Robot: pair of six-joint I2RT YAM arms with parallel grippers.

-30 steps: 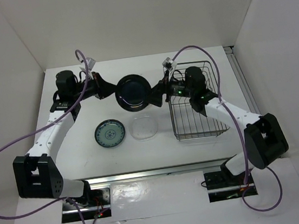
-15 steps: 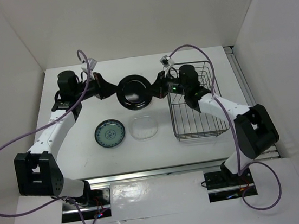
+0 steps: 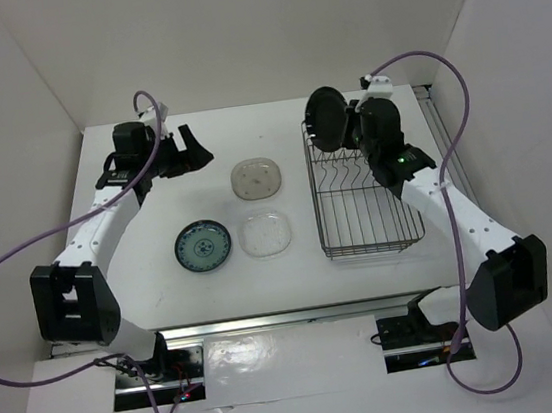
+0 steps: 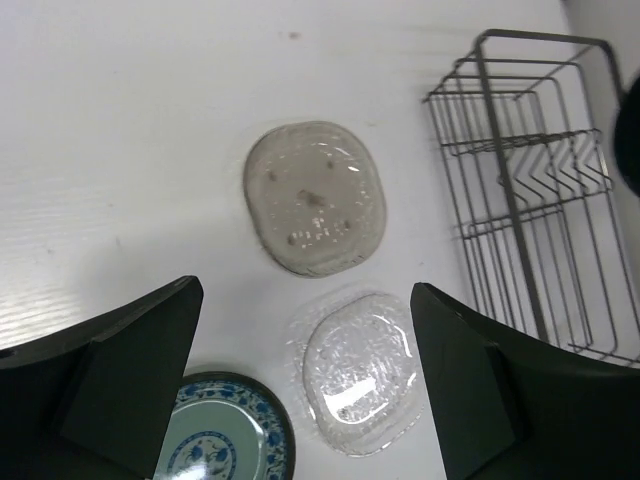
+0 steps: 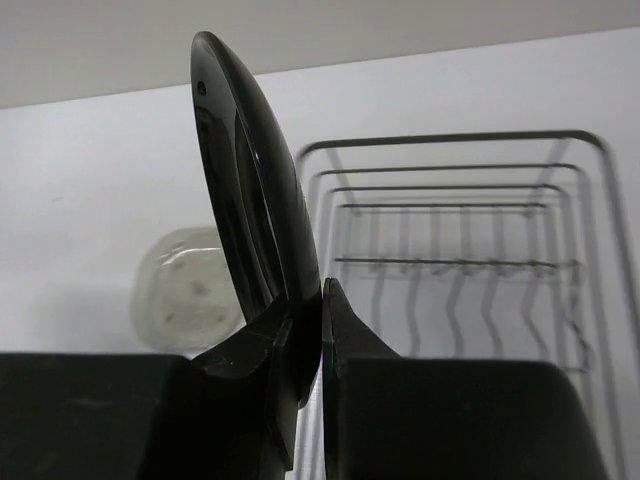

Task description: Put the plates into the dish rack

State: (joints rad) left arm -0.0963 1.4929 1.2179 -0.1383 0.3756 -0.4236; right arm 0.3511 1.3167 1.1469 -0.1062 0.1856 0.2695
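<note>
From above, the right end effector [image 3: 345, 127] is clamped on the rim of the glossy black round plate [image 3: 325, 119]. The plate stands on edge at the upper left corner of the dark wire dish rack [image 3: 363, 218], in the right half of the frame. Whether the plate touches the wires I cannot tell. The left end effector [image 3: 192, 152], at upper left, hangs with its fingers spread apart and grips nothing. On the white counter [image 3: 143, 273], in the middle of the frame, lie the beige rounded-square plate [image 3: 255, 178], the clear glass plate [image 3: 265, 234] just below it, and the teal-blue patterned round plate [image 3: 202, 246] to the left of the glass one.

The left wrist view has both dark fingers [image 4: 130, 370] far apart at the lower corners. The beige rounded-square plate is at the centre, the clear glass plate below it and the teal-blue patterned round plate at the bottom edge. The dark wire dish rack stands at the right.

The right wrist view shows the fingers [image 5: 360, 360] pressed together on the lower rim of the glossy black round plate, which rises nearly upright. The rack's wires are behind it at the right and the beige rounded-square plate at the lower left.
</note>
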